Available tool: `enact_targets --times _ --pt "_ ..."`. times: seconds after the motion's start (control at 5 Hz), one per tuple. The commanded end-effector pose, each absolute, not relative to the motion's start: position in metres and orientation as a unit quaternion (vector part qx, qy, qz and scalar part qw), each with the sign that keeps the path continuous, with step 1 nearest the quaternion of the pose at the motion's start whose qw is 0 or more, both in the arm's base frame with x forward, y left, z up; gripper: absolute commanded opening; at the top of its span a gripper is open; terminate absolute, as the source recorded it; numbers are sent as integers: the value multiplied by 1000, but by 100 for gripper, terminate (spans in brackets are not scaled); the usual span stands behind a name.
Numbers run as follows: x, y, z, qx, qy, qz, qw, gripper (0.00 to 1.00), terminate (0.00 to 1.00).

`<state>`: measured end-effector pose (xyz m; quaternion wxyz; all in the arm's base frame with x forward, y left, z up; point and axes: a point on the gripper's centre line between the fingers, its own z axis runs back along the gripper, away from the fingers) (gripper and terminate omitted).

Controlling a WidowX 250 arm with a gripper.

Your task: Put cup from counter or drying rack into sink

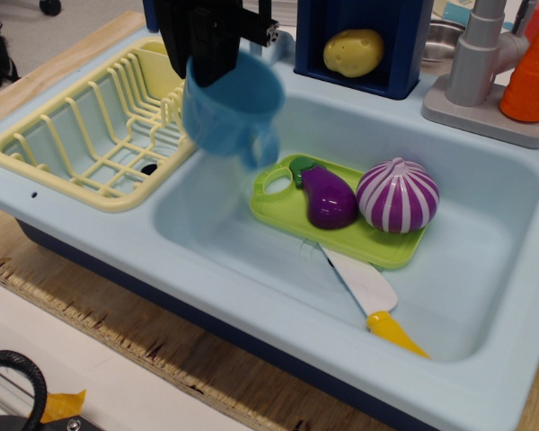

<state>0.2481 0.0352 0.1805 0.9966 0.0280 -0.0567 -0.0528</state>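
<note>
The blue cup (232, 109) hangs in the air over the left part of the light-blue sink (485, 296), its handle pointing down and right. It looks blurred. My black gripper (211, 54) comes down from the top edge and is shut on the cup's rim. The pale yellow drying rack (90, 126) sits to the left of the cup and holds nothing I can see.
In the sink lie a green cutting board (377, 244) with a purple eggplant (328, 197) and a striped purple onion (397, 194), and a toy knife (370, 296). A grey faucet (481, 63), an orange cone (532, 76) and a yellow potato (354, 51) stand behind.
</note>
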Motion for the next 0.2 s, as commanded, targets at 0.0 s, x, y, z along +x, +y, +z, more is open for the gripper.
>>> enact_targets --times 0.0 --pt "249 34 190 32 -75 -56 995 100 100"
